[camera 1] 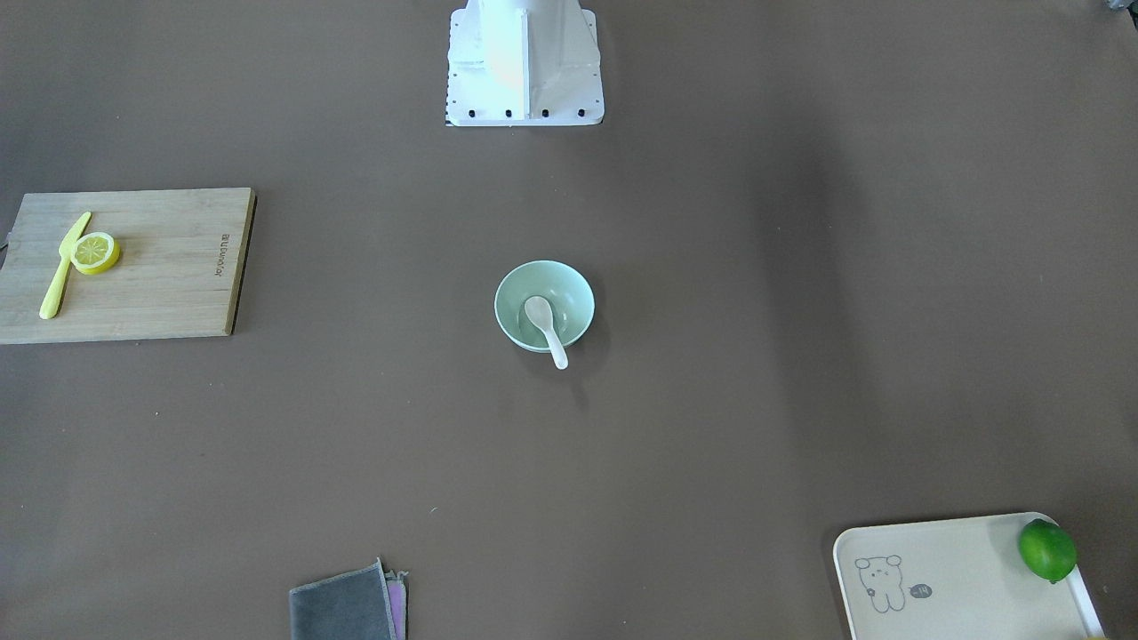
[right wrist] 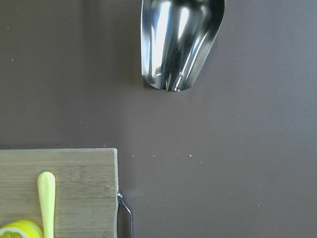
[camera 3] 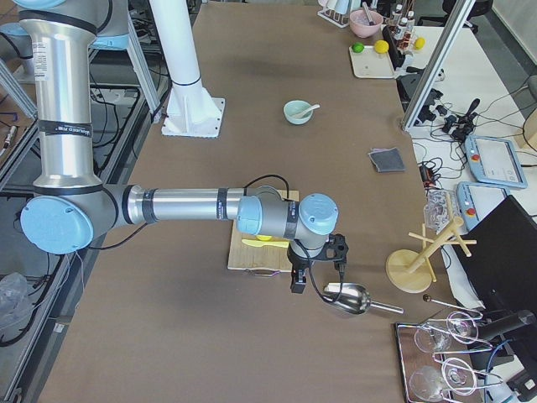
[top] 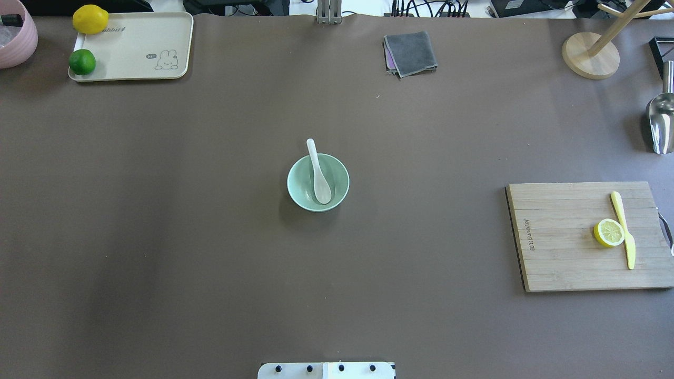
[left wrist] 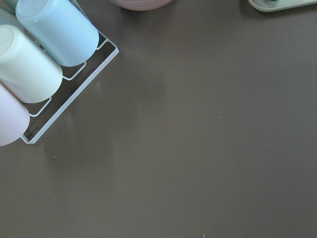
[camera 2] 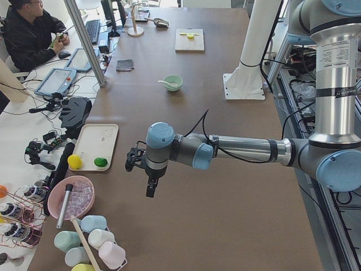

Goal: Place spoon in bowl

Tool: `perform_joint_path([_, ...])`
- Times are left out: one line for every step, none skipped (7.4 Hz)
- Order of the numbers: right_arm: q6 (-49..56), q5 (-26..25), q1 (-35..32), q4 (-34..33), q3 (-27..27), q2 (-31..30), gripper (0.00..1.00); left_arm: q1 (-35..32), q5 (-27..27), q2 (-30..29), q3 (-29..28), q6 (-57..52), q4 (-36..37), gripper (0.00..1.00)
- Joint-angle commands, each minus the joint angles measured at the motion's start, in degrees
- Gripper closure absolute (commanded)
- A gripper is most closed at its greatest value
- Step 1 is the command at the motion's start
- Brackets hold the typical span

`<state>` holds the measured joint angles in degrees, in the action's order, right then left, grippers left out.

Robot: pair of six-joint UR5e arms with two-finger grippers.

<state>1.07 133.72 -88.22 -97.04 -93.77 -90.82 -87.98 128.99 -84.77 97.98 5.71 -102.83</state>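
The white spoon (top: 319,176) lies in the mint-green bowl (top: 300,185) at the table's middle, scoop down inside, handle resting on the rim and sticking out over the far side. Both also show in the front view, spoon (camera 1: 544,325) in bowl (camera 1: 513,286). My left gripper (camera 2: 139,178) hangs above the table's left end, far from the bowl (camera 2: 174,84). My right gripper (camera 3: 317,269) hangs at the right end, by the cutting board. Neither shows in the overhead or front view, so I cannot tell whether they are open or shut.
A wooden cutting board (top: 558,247) with a lemon half (top: 609,232) and a yellow knife (top: 624,229) lies at the right. A metal scoop (right wrist: 179,39) lies beyond it. A cream tray (top: 131,47) holds a lime and a lemon. A grey cloth (top: 410,52) lies at the far edge. A cup rack (left wrist: 44,64) stands at the left end.
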Motion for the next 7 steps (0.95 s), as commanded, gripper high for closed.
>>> perform_joint_path([0.1,0.0,0.1,0.0,0.1,-0.1,0.0,0.0,0.0,0.0,0.0,0.0,0.0,0.02])
perform_joint_path([0.1,0.0,0.1,0.0,0.1,-0.1,0.0,0.0,0.1,0.0,0.0,0.0,0.0,0.02])
perform_joint_path([0.2,0.0,0.1,0.0,0.1,-0.2,0.0,0.0,0.1,0.0,0.0,0.0,0.0,0.02])
perform_joint_path([0.1,0.0,0.0,0.8,0.1,-0.4,0.0,0.0,0.1,0.0,-0.1,0.0,0.0,0.02])
perform_joint_path([0.1,0.0,0.0,0.8,0.2,-0.4,0.0,0.0,0.1,0.0,0.0,0.0,0.0,0.02])
perform_joint_path([0.1,0.0,0.0,0.8,0.2,-0.4,0.0,0.0,0.0,0.0,-0.1,0.0,0.0,0.02])
perform_joint_path([0.1,0.0,0.1,0.8,0.2,-0.5,0.0,0.0,0.0,0.0,0.0,0.0,0.0,0.02])
